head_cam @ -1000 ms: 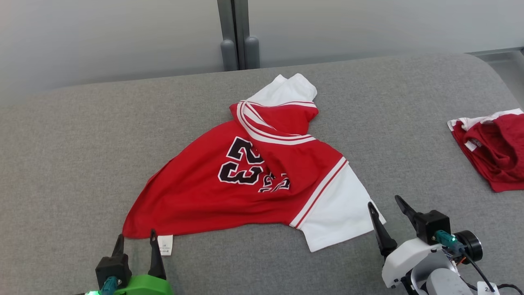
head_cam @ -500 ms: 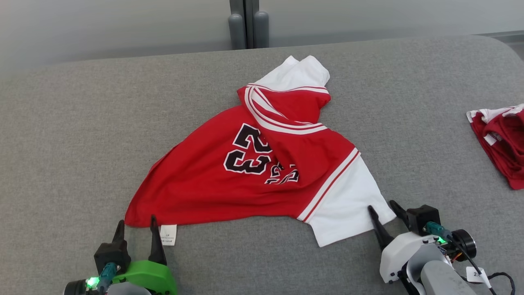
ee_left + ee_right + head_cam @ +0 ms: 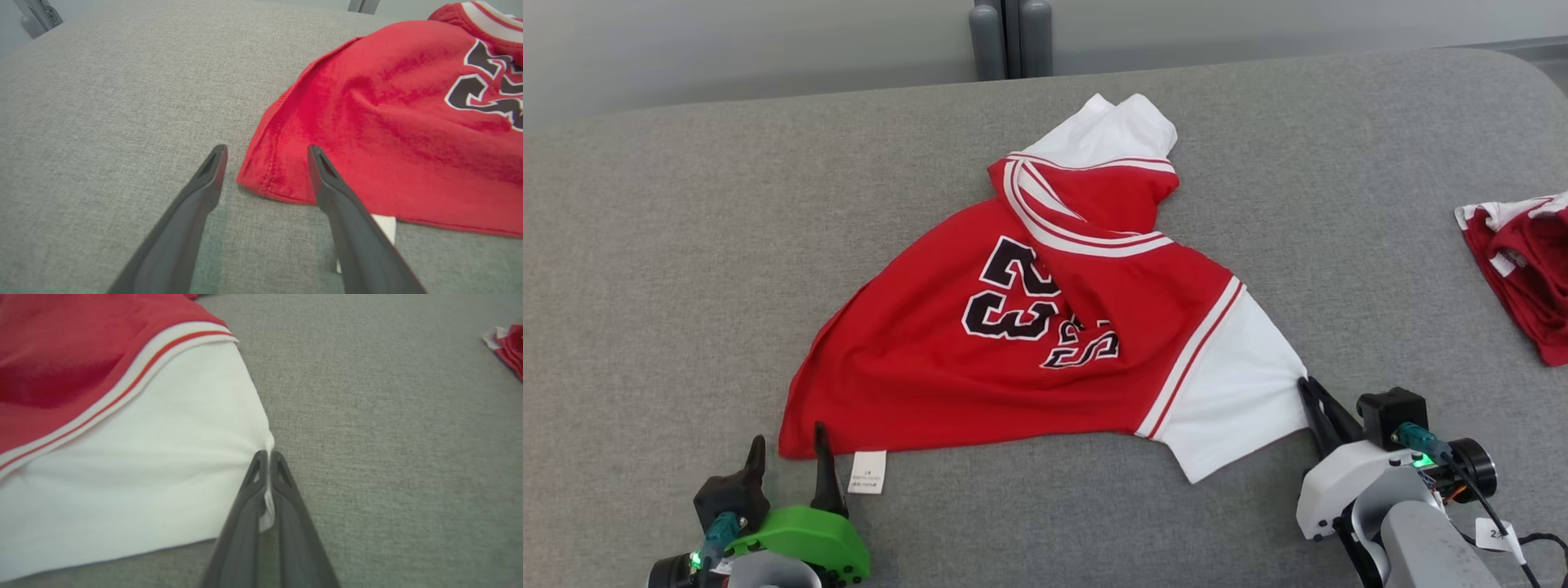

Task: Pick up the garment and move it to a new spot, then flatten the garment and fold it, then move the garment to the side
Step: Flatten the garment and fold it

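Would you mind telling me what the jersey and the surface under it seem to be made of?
Jersey: soft knit fabric, matte, judging by its creases and ribbed striped trim. Surface: grey woven upholstery, probably padded; visible heathered weave.

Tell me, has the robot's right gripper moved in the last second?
Yes. Judged against the jersey's white sleeve, the right gripper has edged forward onto the sleeve's edge, and its fingers have closed on it.

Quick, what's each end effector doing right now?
Left end effector: open, holding nothing, beside the jersey.
Right end effector: closed on the jersey's white sleeve.
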Tool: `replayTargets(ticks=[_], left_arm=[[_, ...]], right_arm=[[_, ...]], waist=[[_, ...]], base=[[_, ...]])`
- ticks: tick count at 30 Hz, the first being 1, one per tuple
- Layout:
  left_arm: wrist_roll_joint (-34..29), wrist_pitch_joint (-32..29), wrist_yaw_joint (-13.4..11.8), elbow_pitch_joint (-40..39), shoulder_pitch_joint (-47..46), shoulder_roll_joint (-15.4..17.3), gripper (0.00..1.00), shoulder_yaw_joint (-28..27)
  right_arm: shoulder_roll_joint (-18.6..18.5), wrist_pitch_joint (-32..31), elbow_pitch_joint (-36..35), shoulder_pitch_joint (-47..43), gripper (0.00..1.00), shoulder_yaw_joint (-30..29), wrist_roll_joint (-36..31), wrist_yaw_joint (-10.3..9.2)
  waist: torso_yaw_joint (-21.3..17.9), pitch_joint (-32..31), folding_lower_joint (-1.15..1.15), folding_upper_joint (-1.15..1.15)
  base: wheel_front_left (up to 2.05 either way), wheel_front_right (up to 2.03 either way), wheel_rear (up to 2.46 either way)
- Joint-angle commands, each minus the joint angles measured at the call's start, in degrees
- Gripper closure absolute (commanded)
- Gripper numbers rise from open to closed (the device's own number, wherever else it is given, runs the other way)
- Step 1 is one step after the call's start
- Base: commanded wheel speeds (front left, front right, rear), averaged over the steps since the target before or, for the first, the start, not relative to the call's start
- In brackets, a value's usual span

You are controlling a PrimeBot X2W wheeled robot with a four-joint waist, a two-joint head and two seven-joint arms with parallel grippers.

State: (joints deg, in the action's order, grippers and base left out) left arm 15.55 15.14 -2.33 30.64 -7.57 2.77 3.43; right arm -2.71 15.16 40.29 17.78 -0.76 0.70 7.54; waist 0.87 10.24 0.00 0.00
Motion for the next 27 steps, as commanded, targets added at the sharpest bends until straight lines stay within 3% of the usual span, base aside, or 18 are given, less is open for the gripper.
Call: replayTargets(ticks=[1,5,6,8,17,27], left_arm=[[0.55,-0.03,0.05,1.03,-1.05,0.27,0.00,-0.03],[1.60,-0.07,0.83,4.86,-2.44,0.26,0.00,0.86],[2.03,-0.09,0.78,5.76,-2.69,0.26,0.06,0.98],[2.80,-0.14,0.93,6.95,-3.04,0.20,1.00,1.43],[3.30,-0.04,1.88,2.80,-1.38,0.25,1.00,2.04],[4.78,-0.03,6.67,-10.75,-6.00,0.28,1.00,-0.34]], right_arm=[[-0.44,-0.05,-0.40,-0.75,1.00,-0.74,-0.50,-0.12],[-0.43,-0.05,-1.43,-0.13,1.00,-1.52,-0.93,-0.12],[-0.43,-0.05,-1.57,-0.07,1.00,-1.54,-0.90,-0.12],[-0.44,-0.05,-2.10,0.06,1.00,-1.62,-0.38,-0.12],[-0.43,-0.03,-8.42,-0.39,1.00,-1.68,4.80,-0.12],[-0.38,-0.03,-21.30,4.77,1.00,-2.25,13.06,-0.11]], waist=[[-0.39,0.74,0.00,0.00],[-0.83,1.55,0.00,0.00],[-0.90,1.66,0.00,0.00],[-0.99,1.81,0.00,0.00],[-0.68,-0.62,0.00,0.00],[-0.92,-4.87,0.00,0.00]], base=[[0.00,0.00,0.00],[0.00,0.00,0.00],[0.00,0.00,0.00],[0.00,0.00,0.00],[0.00,0.00,0.00],[0.00,0.00,0.00]])
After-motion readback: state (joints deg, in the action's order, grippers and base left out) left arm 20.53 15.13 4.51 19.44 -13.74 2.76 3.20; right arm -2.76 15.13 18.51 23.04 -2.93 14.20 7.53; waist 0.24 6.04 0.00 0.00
